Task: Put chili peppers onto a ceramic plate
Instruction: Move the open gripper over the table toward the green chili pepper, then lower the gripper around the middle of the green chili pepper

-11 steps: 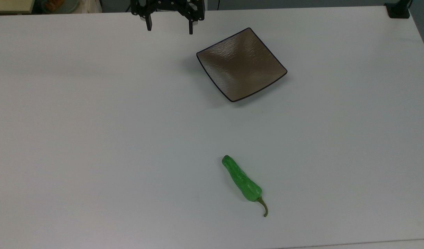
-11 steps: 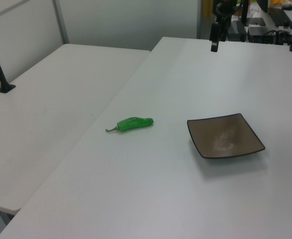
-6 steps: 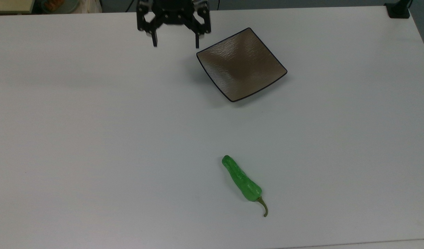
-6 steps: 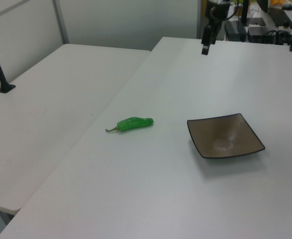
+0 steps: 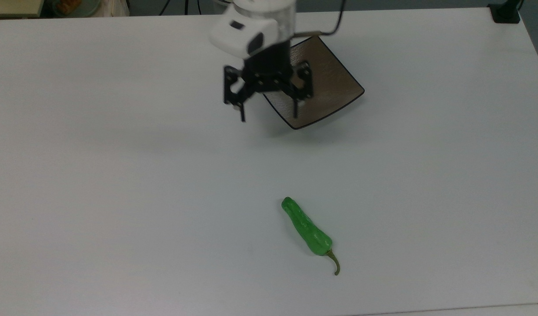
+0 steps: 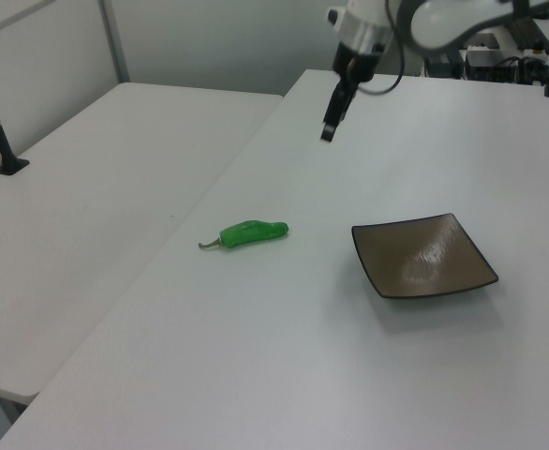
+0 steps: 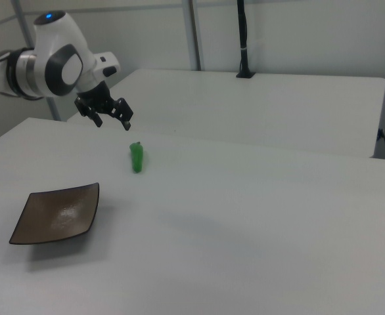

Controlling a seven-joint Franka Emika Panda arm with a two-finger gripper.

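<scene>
**Claw moves out over the table, pepper untouched**

Since a second ago the claw (image 5: pixel 269 116) has come away from the far edge of the table (image 5: pixel 119 175) and now hangs in the air above the plate's left corner in the top view, with the white arm (image 5: pixel 255 26) reaching in behind it. Its two black fingers (image 5: pixel 242 115) are spread wide apart and hold nothing.

Pepper and plate lie where they were. The green pepper (image 5: pixel 306 227) rests flat on the bare white table, well apart from the claw, toward the near side in the top view. Its blunt tip points up and to the top view's left; its thin olive stem (image 5: pixel 334 263) curls off toward the lower right.

The square brown plate (image 5: pixel 334 87) sits on the table with nothing on it, turned so its corners point like a diamond in the top view. The claw and arm cover its left part in the top view.

From the left view the claw (image 6: pixel 328 131) hangs high above the table, farther back than the pepper (image 6: pixel 252 232) and the plate (image 6: pixel 424 255).

From the right view the claw (image 7: pixel 112 121) hangs just to the left of the pepper (image 7: pixel 137 157), above the tabletop, with the plate (image 7: pixel 58 211) nearer the camera. A second white table (image 7: pixel 265 98) stands behind
</scene>
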